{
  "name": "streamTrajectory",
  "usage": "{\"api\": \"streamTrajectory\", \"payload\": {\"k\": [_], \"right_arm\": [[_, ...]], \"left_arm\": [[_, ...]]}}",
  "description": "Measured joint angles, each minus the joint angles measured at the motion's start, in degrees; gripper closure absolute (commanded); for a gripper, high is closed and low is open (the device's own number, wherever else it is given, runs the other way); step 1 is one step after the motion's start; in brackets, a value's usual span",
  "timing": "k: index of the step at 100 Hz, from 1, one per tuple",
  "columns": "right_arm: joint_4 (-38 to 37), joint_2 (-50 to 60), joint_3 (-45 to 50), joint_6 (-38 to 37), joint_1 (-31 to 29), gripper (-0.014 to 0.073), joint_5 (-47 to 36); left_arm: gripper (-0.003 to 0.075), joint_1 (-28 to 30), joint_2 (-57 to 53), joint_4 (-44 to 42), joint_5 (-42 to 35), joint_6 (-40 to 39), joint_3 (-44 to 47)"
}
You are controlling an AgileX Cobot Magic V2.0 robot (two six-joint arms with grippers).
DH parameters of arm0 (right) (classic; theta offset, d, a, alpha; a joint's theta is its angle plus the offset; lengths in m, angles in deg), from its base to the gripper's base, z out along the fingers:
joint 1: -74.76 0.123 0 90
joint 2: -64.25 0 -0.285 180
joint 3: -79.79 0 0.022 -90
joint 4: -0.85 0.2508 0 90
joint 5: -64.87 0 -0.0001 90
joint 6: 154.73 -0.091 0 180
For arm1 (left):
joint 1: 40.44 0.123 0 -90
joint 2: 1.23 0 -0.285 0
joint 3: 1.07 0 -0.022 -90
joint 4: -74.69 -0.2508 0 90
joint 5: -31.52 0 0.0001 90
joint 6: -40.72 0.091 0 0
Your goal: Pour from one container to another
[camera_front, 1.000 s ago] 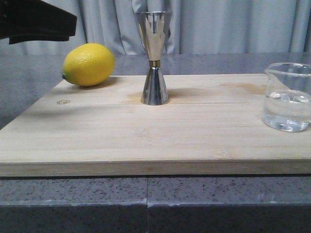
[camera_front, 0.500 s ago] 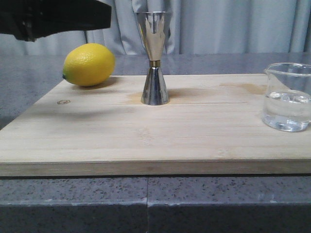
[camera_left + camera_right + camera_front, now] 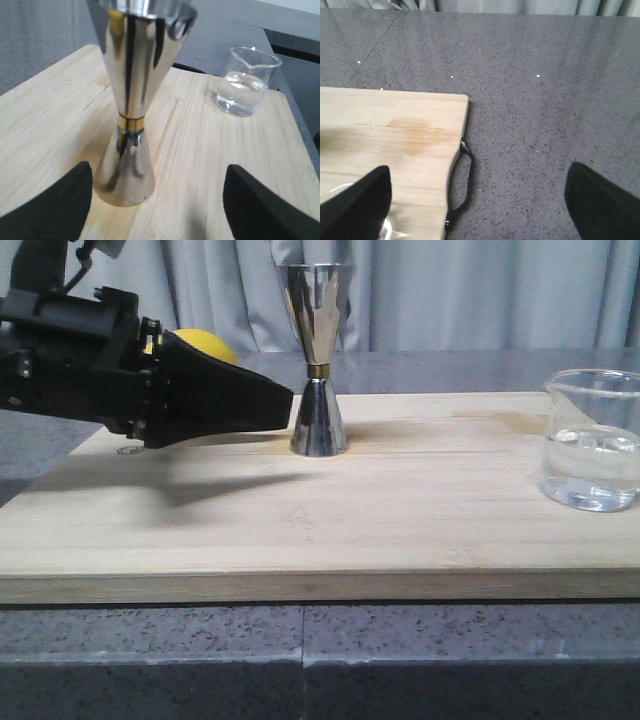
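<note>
On the board (image 3: 420,530), jigger (image 3: 316,360) just ahead of left gripper's (image 3: 157,202) wide jaws, beaker (image 3: 592,440) at right edge.

- A grey speckled countertop (image 3: 420,650) is seen, with a pale wooden cutting board (image 3: 400,530) laid flat on it.
- On the board, a steel jigger (image 3: 317,360), a glass beaker (image 3: 592,440) and a lemon (image 3: 205,345) are set.

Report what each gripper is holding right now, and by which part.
Nothing is held. The left gripper is open, fingers just short of the jigger without touching. The right gripper is open over the counter.
</note>
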Motion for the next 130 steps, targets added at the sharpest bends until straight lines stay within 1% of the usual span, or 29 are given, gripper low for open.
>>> {"api": "streamTrajectory", "payload": {"k": [26, 58, 75, 97, 130], "right_arm": [[0.0, 0.0, 0.0, 0.0, 0.0, -0.0045, 0.0], [0.0, 0.0, 0.0, 0.1, 0.0, -0.0045, 0.0], [0.0, 0.0, 0.0, 0.1, 0.0, -0.0045, 0.0], [0.0, 0.0, 0.0, 0.1, 0.0, -0.0045, 0.0], [0.0, 0.0, 0.0, 0.1, 0.0, -0.0045, 0.0]], "left_arm": [[0.0216, -0.4, 0.8, 0.1, -0.3, 0.1, -3.4], [0.0216, -3.7, 0.8, 0.1, -0.3, 0.1, -7.0], [0.0216, -4.0, 1.1, 0.1, 0.0, 0.1, -8.2], [0.0216, -4.3, 5.0, 0.1, -0.2, 0.1, -8.3], [0.0218, -6.3, 5.2, 0.1, -0.3, 0.1, -11.6]]}}
